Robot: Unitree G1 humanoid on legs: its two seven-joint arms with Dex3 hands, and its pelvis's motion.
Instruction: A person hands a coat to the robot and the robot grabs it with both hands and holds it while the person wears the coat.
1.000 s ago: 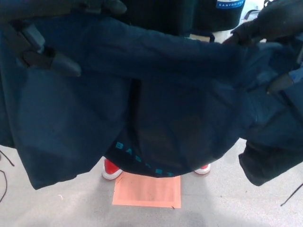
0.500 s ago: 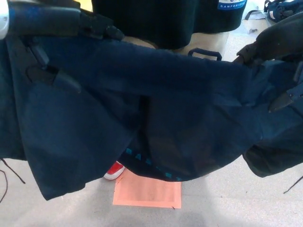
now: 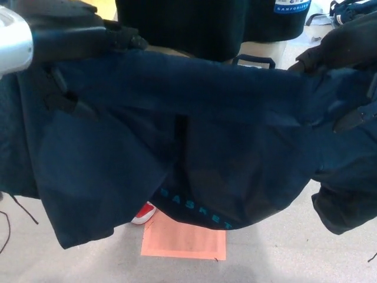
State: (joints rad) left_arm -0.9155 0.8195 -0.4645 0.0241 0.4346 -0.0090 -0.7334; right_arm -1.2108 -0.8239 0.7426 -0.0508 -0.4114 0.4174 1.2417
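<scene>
Floor: orange sheet (image 3: 184,240) and a person's red shoe (image 3: 143,213) below the hem.
Coat (image 3: 194,135): spread between both hands, long axis running left to right, body hanging below the fingers.
Left hand (image 3: 88,41): fingers clamped on the coat's upper edge.
Right hand (image 3: 347,47): clamped likewise, level with the left.

The coat (image 3: 194,135) is dark navy, stretched wide from left to right, its top edge held taut; its body hangs in soft folds; teal lettering runs along the near lower hem.
</scene>
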